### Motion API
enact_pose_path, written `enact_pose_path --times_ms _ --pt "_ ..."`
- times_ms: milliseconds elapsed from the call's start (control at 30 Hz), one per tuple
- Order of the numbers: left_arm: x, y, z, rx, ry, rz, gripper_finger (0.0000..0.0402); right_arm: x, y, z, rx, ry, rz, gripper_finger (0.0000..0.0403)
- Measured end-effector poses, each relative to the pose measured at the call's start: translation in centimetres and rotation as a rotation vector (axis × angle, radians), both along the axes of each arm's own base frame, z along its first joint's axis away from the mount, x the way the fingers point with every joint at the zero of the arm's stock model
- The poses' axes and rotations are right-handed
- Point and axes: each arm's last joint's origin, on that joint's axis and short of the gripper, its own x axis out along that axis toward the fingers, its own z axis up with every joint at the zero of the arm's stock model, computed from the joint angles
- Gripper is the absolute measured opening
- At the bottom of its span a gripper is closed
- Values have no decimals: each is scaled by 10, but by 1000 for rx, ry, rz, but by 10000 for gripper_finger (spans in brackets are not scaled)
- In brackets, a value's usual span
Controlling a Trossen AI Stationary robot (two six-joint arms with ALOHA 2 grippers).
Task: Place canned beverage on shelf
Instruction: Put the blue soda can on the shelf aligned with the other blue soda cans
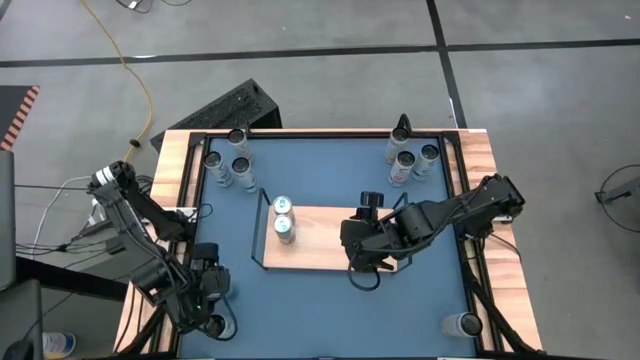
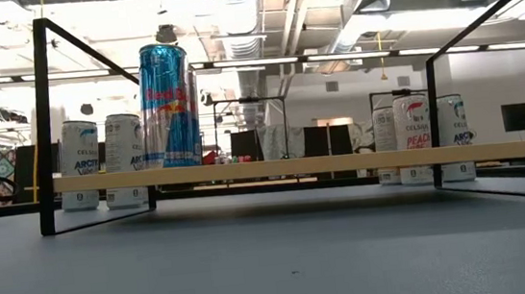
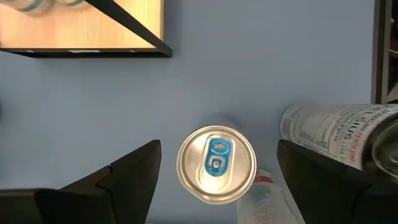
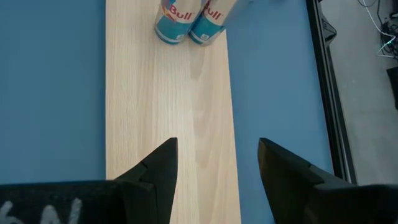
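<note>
Reaching for: the can [image 3: 216,164], which stands upright on the blue table [image 1: 330,300] near its front-left corner, directly under our left gripper [image 3: 217,171].
Left gripper: fingers spread wide, one on each side of the can, nothing held.
Doing it well: we lower straight down, keep the can centred between the fingers, and stay off the upright can [image 3: 339,134] just beside it.
Shelf [image 1: 330,255]: two cans [image 1: 283,218] stand at its left end; the rest is bare.
Right gripper [image 4: 214,171]: open, empty, above the shelf's right part; we judge it could block placing there.

Red Bull on tall shelf can [image 2: 167,106]; "CELSIUS" + "PEACH" on rear can [image 2: 414,138].
</note>
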Motion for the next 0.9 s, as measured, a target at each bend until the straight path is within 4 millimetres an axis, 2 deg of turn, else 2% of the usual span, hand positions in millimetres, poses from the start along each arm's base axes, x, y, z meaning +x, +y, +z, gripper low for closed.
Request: enact_pose_path --times_ms 167,267,567,900 --pt "-4 -1 -20 -19 72 -23 307 0 0 0 0 -1 1 205" --pt "-5 1 -25 9 75 -14 307 0 0 0 1 -1 1 205" --pt "-4 1 -25 16 62 -16 307 1 1 1 7 -17 2 205" --pt "-2 -3 -12 -27 34 -7 307 1 1 1 7 -17 3 205"
